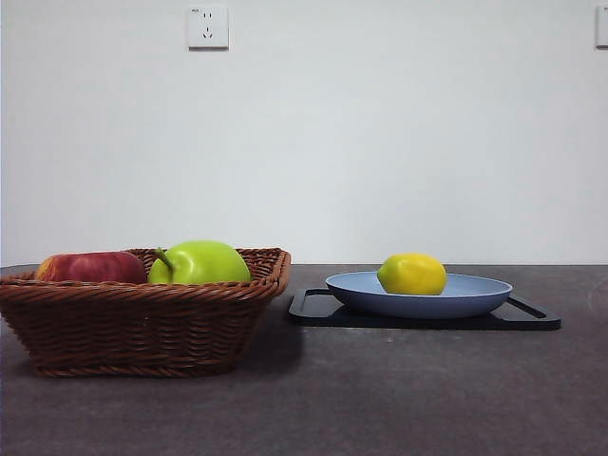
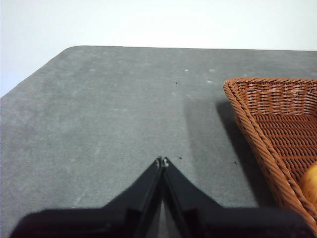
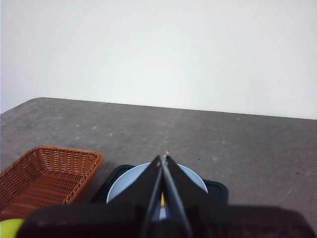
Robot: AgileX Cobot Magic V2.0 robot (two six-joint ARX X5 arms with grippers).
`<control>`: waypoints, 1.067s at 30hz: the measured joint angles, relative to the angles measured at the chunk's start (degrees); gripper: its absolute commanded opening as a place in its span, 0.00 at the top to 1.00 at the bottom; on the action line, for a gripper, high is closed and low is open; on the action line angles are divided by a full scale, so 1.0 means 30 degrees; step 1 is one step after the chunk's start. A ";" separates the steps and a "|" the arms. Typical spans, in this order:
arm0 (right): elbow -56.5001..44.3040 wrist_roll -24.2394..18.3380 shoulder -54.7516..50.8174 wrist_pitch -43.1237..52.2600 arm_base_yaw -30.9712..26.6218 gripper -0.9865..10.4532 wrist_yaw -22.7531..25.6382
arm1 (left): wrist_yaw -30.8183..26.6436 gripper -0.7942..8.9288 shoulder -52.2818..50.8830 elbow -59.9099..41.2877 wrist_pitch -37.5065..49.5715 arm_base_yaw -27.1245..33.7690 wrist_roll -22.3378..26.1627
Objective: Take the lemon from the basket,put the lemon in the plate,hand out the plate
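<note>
Small yellow oval lemon (image 1: 412,274) lies in matte light-blue round plate (image 1: 475,296).
Right gripper (image 3: 164,157) closed, empty, short of plate, lemon well ahead of and below tips; left gripper (image 2: 162,162) closed, empty, beside brown wicker basket (image 1: 142,323).

My left gripper (image 2: 162,161) and my right gripper (image 3: 165,156) are both plain black, with no markings. At the lower left of the front view, the basket (image 1: 142,318) is a warm reddish-brown weave with a braided rim. In it sit a bright green apple (image 1: 201,262) with a brown stem and a red apple (image 1: 90,267) streaked with yellow. Right of centre, the lemon (image 1: 411,274) is solid yellow on the matte light blue plate (image 1: 475,296). Under the plate lies a flat black tray (image 1: 532,318). The table (image 1: 380,399) is dark grey, faintly speckled. The wall (image 1: 380,133) is plain white, with a white socket (image 1: 207,27) at the upper left.
</note>
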 measured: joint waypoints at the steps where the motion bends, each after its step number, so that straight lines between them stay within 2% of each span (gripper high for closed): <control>1: 0.0000 0.0000 0.0000 0.0000 0.0000 0.91 0.0000 | 0.0000 0.91 0.0000 0.0000 0.0000 0.0000 0.0000; 17: 0.0000 -0.0226 0.0000 -0.0044 0.0000 0.91 0.0015 | 0.0000 0.91 0.0000 0.0000 0.0000 0.0000 0.0000; 21: -0.0029 -0.1231 -0.0240 -0.0109 -0.0153 0.91 0.0007 | 0.0007 0.91 0.0000 0.0000 0.0000 0.0000 -0.0007; 24: -0.0750 -0.1887 -0.1158 0.0015 -0.1377 0.91 -0.0219 | 0.0000 0.91 0.0000 0.0000 0.0000 0.0000 -0.0007; 26: -0.1581 -0.1967 -0.1829 0.0073 -0.2725 0.91 -0.1071 | 0.0000 0.91 0.0000 0.0000 0.0000 0.0000 -0.0007; 32: -0.5355 -0.1887 -0.2885 0.0670 -0.7694 0.91 -0.5872 | 0.0000 0.91 0.0000 0.0000 0.0007 0.0000 -0.0007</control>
